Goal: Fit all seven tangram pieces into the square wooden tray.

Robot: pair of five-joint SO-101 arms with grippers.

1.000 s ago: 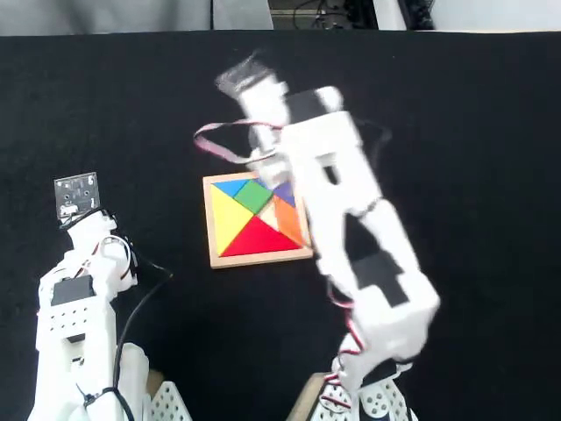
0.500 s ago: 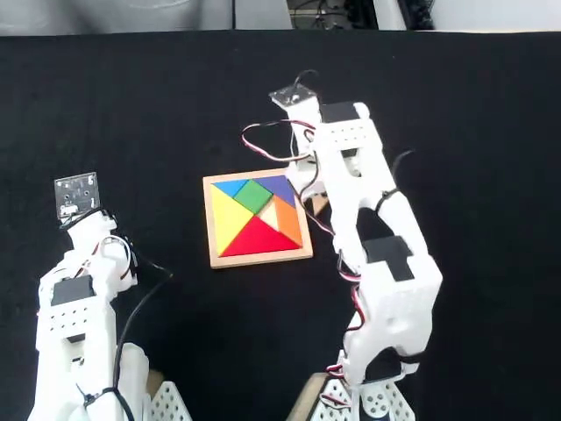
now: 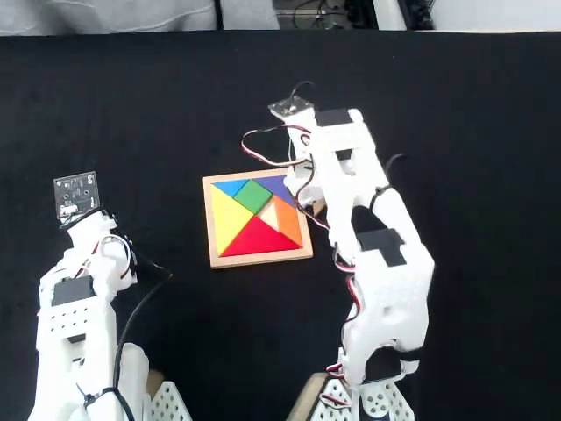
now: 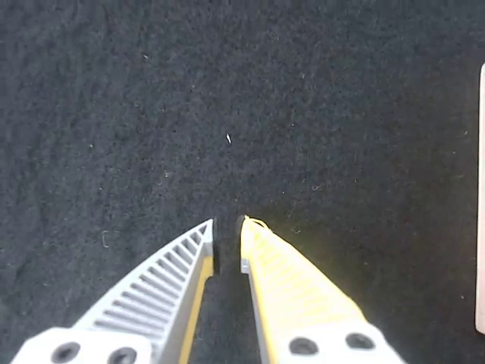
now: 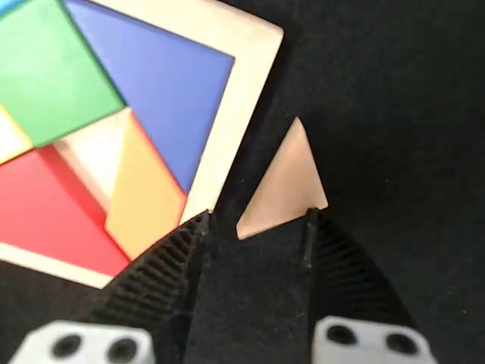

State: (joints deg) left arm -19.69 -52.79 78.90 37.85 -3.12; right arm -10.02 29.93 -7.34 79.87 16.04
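High view: tray [image 3: 261, 257] is set mid-table [image 3: 473, 132], with open black cloth on every side. Coloured pieces are seated in it, and a pale bare gap [image 3: 273, 211] is left toward its right side. The right arm [image 3: 386, 263] is laid along the tray's right edge, so that rim is partly covered. Whatever lies under the wrist is hidden. The left arm [image 3: 74, 307] is parked at lower left, well apart from the tray.

Left wrist view: left gripper [image 4: 229, 226] is closed down to a thin slit. Nothing is held, and bare cloth lies beneath. A strip of tray rim is cut off by the frame edge.

Right wrist view: right gripper [image 5: 256, 220] is parted and straddles the base of the pale triangle [image 5: 284, 178]. The triangle lies flat on the cloth just outside the tray rim. One finger [image 5: 311, 227] meets a base corner and a dark gap is seen at the other, so no clamp is made. The blue piece [image 5: 163, 91], green piece [image 5: 53, 68], orange piece [image 5: 144, 189] and red piece [image 5: 45, 205] are set around the gap. The rest of the tray is cut off.
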